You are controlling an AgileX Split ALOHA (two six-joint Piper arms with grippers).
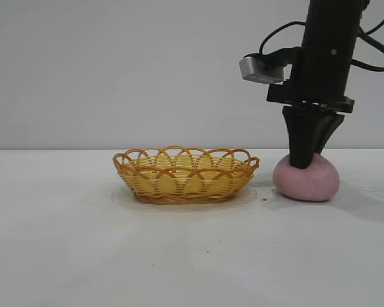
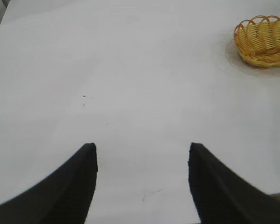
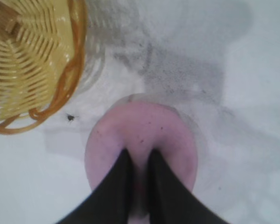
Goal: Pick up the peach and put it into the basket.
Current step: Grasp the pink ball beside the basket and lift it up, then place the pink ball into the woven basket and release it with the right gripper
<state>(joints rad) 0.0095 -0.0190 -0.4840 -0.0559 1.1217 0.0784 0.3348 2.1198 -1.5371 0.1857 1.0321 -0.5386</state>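
In the exterior view the right tool (image 1: 302,160) stood straight down on the top of the peach (image 1: 307,181), at the right of the frame. The peach sat on the tabletop (image 1: 64,256), and the basket (image 1: 184,174) lay at mid-frame, near the peach but not touching it, a strip of bare tabletop between them. So the carry would have to run leftward in that view, up over the scalloped rim, and the right arm was plainly the nearer one.

In the right wrist view the tool's two fingers (image 3: 115,186) pressed into the peach (image 3: 172,135) with only a thin slot between them. They seemed drawn nearly together on a pinch of its top, not spread round its sides; whether that hold was firm I could not tell. The basket (image 3: 32,60) showed at the upper left of that frame, cut off by the edge.

The left tool (image 2: 142,151) hung idle with its fingers wide apart over bare tabletop, the basket (image 2: 263,42) at the upper right of its view. The peach's far side was hidden.
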